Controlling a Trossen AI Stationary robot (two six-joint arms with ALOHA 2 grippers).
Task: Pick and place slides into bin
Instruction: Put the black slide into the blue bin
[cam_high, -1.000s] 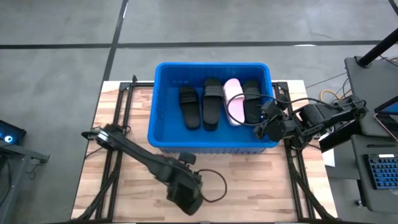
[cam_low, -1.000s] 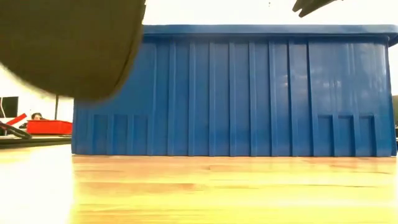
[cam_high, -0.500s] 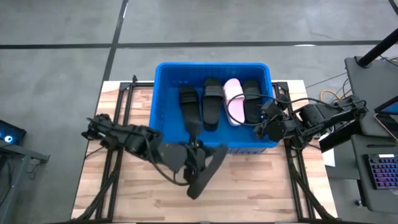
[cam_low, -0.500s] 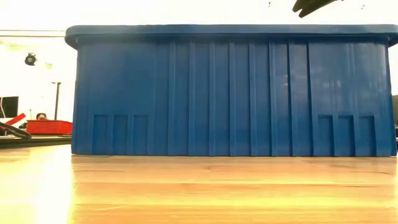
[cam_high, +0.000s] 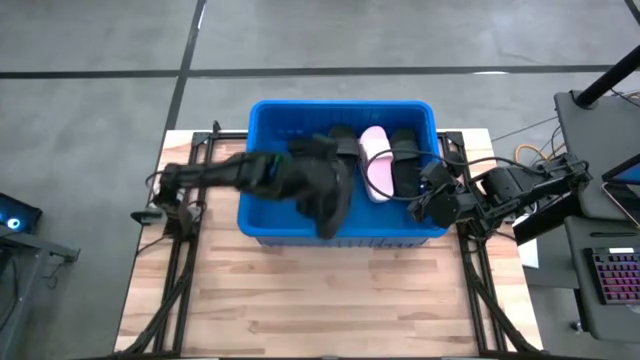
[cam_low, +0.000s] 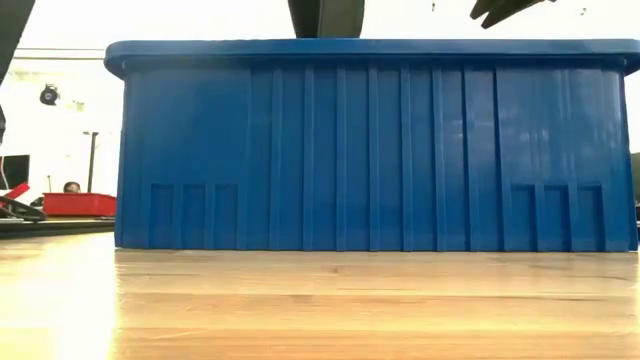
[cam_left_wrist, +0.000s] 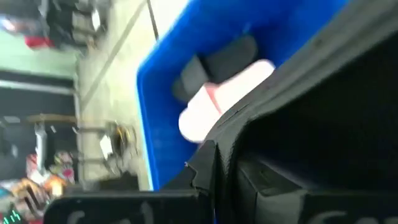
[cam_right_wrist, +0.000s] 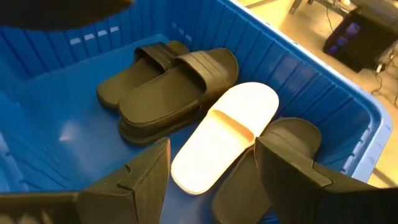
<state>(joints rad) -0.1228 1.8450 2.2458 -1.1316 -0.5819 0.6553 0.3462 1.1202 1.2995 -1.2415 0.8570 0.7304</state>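
Half a second ago the left arm stretched low across the worktop (cam_high: 330, 300) in front of the bin (cam_high: 262, 150), carrying a black slide just short of the front wall. Now that arm has swung up over the bin, and the left tool (cam_high: 325, 185) hangs above the bin's front-left part, clamped on the black slide (cam_high: 333, 200), which points down and overlaps the front rim. The right tool (cam_high: 428, 196) has not moved; it sits at the bin's right front corner, its fingers (cam_right_wrist: 149, 174) spread apart above the contents.

The high view gives the layout: the bin stands at the back middle of the worktop. The low view sees only the ribbed front wall, with a dark shape (cam_low: 326, 16) poking up above the rim, probably the carried slide or the left arm. The right wrist view looks inside: two black slides (cam_right_wrist: 168, 84) lie side by side, touching and slightly overlapped, a pale pink slide (cam_right_wrist: 227, 134) rests just beside them, and another black slide (cam_right_wrist: 273, 155) lies against the pink one near the bin's right wall. The left wrist view is largely blocked by the dark held object, with a pink slide and blue wall behind.

The slides are open-toed, each with a wide ridged strap.
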